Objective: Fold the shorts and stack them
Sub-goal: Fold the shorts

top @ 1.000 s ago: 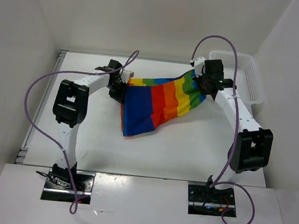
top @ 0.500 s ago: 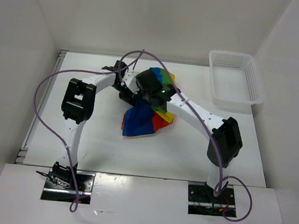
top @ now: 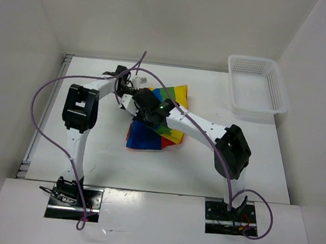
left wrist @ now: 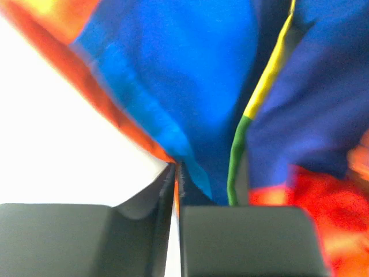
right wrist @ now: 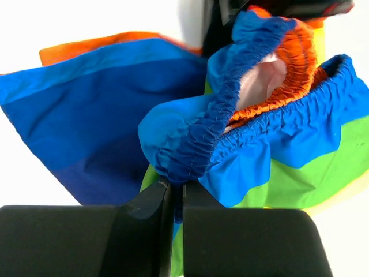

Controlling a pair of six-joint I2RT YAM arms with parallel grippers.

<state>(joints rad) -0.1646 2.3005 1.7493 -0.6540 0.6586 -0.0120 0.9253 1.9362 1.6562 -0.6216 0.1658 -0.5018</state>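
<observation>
Two robot arms work at a white table. The step in hand looks like the first fold, one side of the garment carried over onto the other. Nearest the bases, the right arm stretches on a long slant away from the basket, which sits at the far right corner.

The shorts lie in a loose heap well to the left of the basket and nearer the bases than it. Part rests on the table and part is lifted and bunched.

The right gripper has its jaws pressed almost together on a blue gathered edge of the shorts. The left gripper, farther left of the basket again, has its jaws all but closed. A thin sliver of the cloth's edge is pinched between them.

The shorts are soft cloth in broad bands of blue, red, orange, yellow and green. The elastic band is puckered, blue outside and orange within. The layers are rumpled and not lying square.

The next move probably calls for lowering the carried edge flat onto the layer beneath, with the edges matched. Both grippers would then let go without dragging the cloth.
</observation>
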